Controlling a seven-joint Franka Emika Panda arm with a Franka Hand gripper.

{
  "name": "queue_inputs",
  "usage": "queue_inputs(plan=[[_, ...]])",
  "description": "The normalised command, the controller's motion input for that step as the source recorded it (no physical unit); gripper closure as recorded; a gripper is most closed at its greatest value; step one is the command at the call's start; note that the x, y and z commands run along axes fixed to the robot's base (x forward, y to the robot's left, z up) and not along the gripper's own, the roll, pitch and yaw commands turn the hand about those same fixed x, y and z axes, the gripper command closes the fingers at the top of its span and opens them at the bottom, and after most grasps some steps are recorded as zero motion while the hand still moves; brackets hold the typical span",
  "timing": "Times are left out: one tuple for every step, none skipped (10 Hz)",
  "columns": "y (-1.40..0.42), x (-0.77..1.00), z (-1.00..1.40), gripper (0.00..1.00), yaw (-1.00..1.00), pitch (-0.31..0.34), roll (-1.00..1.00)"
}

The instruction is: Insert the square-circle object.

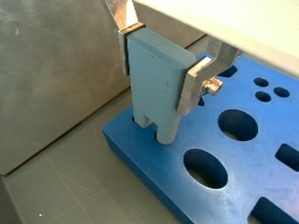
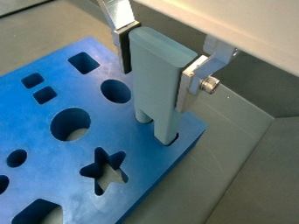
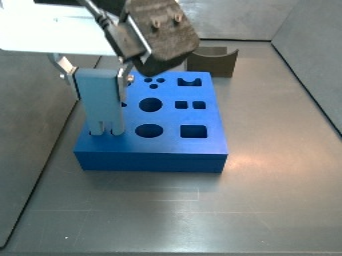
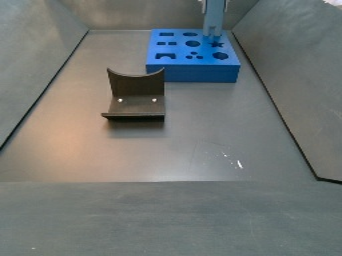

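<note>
Nearly done, by the look of it. Gripper (image 1: 163, 63) clamped on the piece's (image 1: 158, 74) slab, upper centre in both wrist views, over the board's (image 1: 176, 179) corner. Piece upright, prongs (image 2: 156, 122) down at the board (image 2: 70, 157) edge, seemingly entering holes there; depth unclear. In a side view, piece (image 3: 98, 97) at left of board (image 3: 160, 150). Left: pushing fully home, then letting go. Block (image 4: 134, 97) well apart.

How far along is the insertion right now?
Done: the gripper holds the square-circle object upright, its prongs at the corner of the blue board. In hand: lowering the prongs. Left: full seating; depth unclear.
</note>
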Motion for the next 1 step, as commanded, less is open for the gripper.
queue_inputs(plan=[[0.0,0.0,0.0,1.0,0.0,0.0,0.0]])
